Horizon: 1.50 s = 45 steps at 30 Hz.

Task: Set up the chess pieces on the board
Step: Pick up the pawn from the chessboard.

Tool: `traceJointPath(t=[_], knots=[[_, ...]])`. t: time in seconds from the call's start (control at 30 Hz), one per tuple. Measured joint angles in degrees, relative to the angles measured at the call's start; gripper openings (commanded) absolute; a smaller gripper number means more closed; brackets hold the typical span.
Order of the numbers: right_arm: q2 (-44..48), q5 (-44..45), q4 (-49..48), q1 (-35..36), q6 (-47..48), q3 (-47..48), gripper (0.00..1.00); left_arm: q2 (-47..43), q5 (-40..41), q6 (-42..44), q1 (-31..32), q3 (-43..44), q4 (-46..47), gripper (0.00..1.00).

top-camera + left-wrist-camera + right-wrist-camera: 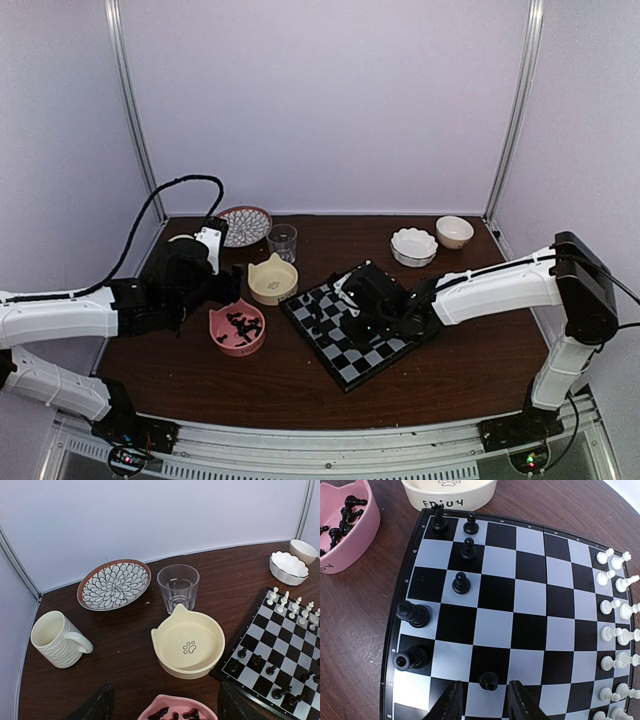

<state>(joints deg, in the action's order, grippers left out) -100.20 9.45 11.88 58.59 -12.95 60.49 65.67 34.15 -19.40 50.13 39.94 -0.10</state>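
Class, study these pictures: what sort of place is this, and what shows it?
Probably a robotics lab test cell: white panels on metal posts enclose the table, a left arm and right arm are mounted at its near edge, and a chessboard and pink bowl sit staged.

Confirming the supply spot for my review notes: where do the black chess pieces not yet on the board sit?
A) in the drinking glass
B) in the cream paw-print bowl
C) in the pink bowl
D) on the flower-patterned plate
C: the right wrist view shows a heap of black chess pieces inside the pink bowl, while the cream paw-print bowl is empty in the left wrist view.
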Motion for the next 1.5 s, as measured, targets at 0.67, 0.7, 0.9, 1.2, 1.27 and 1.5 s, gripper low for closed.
traceJointPath(t=[0.67,0.7,0.9,1.2,1.27,1.5], knots=[[-3.65,-1.7,0.79,-1.9,-2.27,0.15,0.11,1.03,-1.57,-0.02,0.0,0.02,-0.44,0.71],[-3.65,-1.75,0.76,-1.9,-2.19,0.15,0.1,1.03,-1.6,-0.02,0.0,0.02,-0.44,0.71],[-3.65,-1.95,0.44,-1.95,-1.84,0.15,0.08,0.94,-1.62,-0.02,0.0,0.02,-0.48,0.71],[-3.63,-2.47,-1.46,-1.97,-0.68,0.57,0.08,0.42,-1.92,-0.02,0.0,0.02,-0.5,0.71],[-3.63,-2.86,-1.84,-1.97,-0.42,1.2,0.08,0.35,-1.99,-0.02,0.0,0.02,-0.52,0.71],[-4.04,-4.22,-3.67,-1.97,0.15,3.65,0.09,0.11,-1.99,-0.02,0.0,0.02,-0.63,0.71]])
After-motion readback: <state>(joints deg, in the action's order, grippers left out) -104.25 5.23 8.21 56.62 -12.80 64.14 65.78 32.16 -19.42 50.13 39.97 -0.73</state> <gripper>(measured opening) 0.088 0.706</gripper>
